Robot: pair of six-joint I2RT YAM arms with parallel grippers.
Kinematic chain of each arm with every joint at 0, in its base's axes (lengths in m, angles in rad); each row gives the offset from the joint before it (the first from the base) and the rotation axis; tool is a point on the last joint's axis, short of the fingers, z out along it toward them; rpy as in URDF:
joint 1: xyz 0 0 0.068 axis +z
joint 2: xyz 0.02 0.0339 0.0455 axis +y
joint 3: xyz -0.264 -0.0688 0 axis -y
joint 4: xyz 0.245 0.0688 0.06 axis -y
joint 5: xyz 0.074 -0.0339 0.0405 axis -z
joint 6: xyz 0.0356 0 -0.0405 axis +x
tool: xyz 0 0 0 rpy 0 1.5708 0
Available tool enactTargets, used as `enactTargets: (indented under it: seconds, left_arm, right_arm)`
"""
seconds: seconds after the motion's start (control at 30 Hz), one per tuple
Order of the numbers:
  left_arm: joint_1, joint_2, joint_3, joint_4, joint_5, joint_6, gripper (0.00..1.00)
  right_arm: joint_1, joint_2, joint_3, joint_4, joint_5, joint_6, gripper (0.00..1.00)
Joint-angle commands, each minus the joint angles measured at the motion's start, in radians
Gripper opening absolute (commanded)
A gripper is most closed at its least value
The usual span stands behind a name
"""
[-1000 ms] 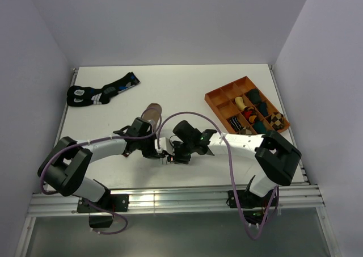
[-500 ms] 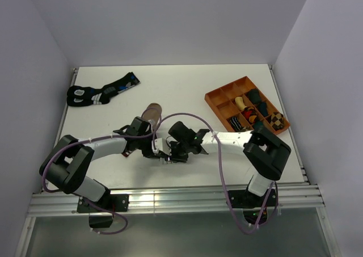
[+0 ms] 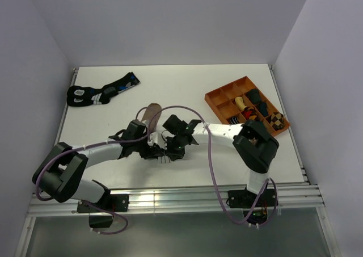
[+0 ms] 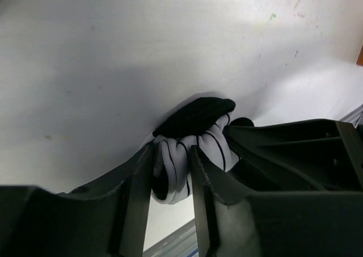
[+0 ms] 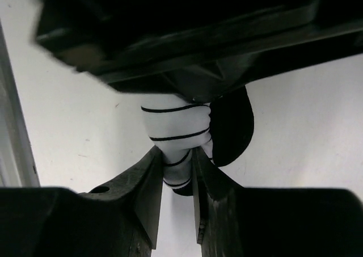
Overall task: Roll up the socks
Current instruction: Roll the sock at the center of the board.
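The white sock with thin black stripes (image 4: 177, 165) is bunched up on the table, its black end (image 4: 195, 114) on top. In the left wrist view a fold of it lies loosely between the fingers of my left gripper (image 4: 170, 152), which stands open. My right gripper (image 5: 177, 152) meets it from the opposite side and is shut on a narrow striped fold of the same sock (image 5: 177, 123). From above, the left gripper (image 3: 154, 150) and right gripper (image 3: 173, 145) are tip to tip and hide most of the sock. The tan-brown sock (image 3: 151, 113) lies just behind them, partly covered by the left arm.
Black socks with blue and white marks (image 3: 102, 91) lie at the far left. An orange-brown tray (image 3: 227, 87) holding several rolled bundles sits at the right. A metal rail (image 3: 170, 200) runs along the near edge, and walls enclose the table.
The right arm has swung left towards the left gripper and its jaws have closed onto the striped sock. The left gripper's jaws have widened and it has shifted slightly.
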Motion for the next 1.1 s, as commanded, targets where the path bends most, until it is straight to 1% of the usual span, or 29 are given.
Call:
enactTargets:
  seconds: [0.0,0.03,0.1,0.17,0.27,0.43,0.47,0.5,0.67,0.87,1.07]
  left_arm:
    - [-0.012,-0.044,-0.025,0.043,-0.042,-0.022,0.39]
    - [-0.012,-0.057,-0.033,0.046,-0.051,-0.031,0.42]
    - [-0.012,-0.070,-0.039,0.046,-0.062,-0.034,0.45]
    - [-0.012,-0.094,-0.053,0.080,-0.074,-0.039,0.50]
    - [-0.012,-0.126,-0.065,0.087,-0.091,-0.034,0.54]
    - [-0.012,-0.168,-0.066,0.057,-0.126,-0.012,0.60]
    - [-0.012,-0.174,-0.066,0.057,-0.138,-0.008,0.60]
    - [-0.012,-0.179,-0.065,0.016,-0.148,-0.001,0.61]
    - [-0.012,-0.235,-0.072,-0.025,-0.203,0.004,0.62]
    - [-0.012,-0.283,-0.082,-0.043,-0.235,0.015,0.65]
    - [-0.012,-0.304,-0.089,-0.031,-0.230,0.021,0.66]
  right_arm:
    - [-0.025,0.090,0.079,-0.023,-0.059,0.031,0.16]
    - [-0.032,0.102,0.097,-0.058,-0.081,0.034,0.16]
    - [-0.050,0.139,0.143,-0.089,-0.101,0.048,0.16]
    - [-0.061,0.162,0.186,-0.132,-0.125,0.058,0.16]
    - [-0.081,0.206,0.237,-0.186,-0.144,0.072,0.16]
    - [-0.110,0.260,0.294,-0.244,-0.161,0.091,0.15]
    - [-0.113,0.266,0.307,-0.249,-0.162,0.095,0.15]
    - [-0.116,0.277,0.314,-0.254,-0.162,0.095,0.15]
    - [-0.124,0.292,0.337,-0.274,-0.149,0.101,0.15]
    - [-0.125,0.327,0.375,-0.318,-0.135,0.106,0.15]
    - [-0.125,0.343,0.393,-0.347,-0.116,0.106,0.14]
